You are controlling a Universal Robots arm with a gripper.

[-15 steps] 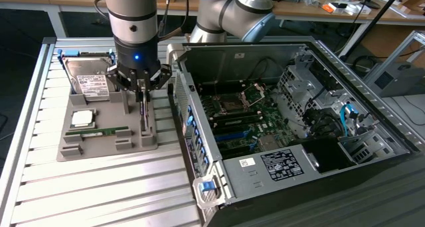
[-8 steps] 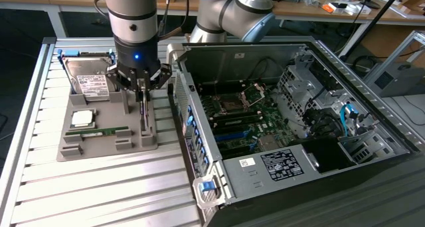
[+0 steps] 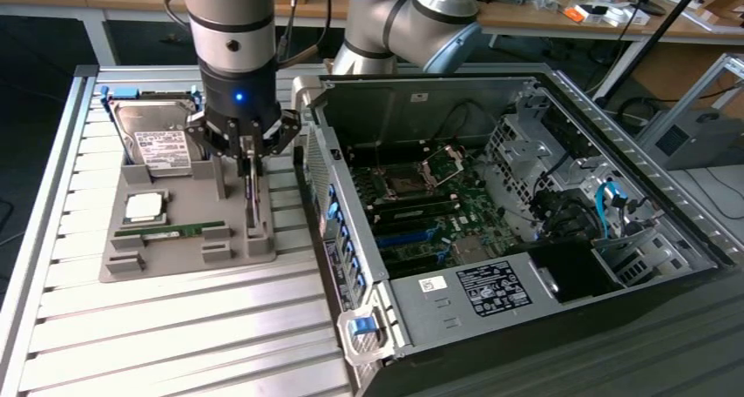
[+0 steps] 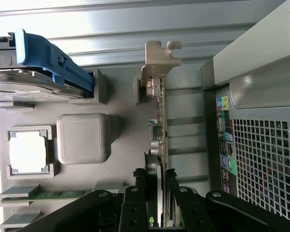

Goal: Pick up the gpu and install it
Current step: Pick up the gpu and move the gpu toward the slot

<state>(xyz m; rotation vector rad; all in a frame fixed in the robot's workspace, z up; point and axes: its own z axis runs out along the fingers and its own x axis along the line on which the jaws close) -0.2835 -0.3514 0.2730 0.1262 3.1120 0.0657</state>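
Standing on edge in the grey holder [image 3: 174,256] at the exterior view's left, the gpu [image 3: 253,210] is sitting directly beneath the claw [image 3: 247,158], which is pinching its upper edge from both sides. Its long axis is running parallel to the open computer case [image 3: 436,88] just right.

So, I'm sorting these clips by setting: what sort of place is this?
Likely a robotics lab bench: the gripper closed on the gpu in a grey parts tray, an open PC case on a slatted aluminium table, and cluttered desks behind.
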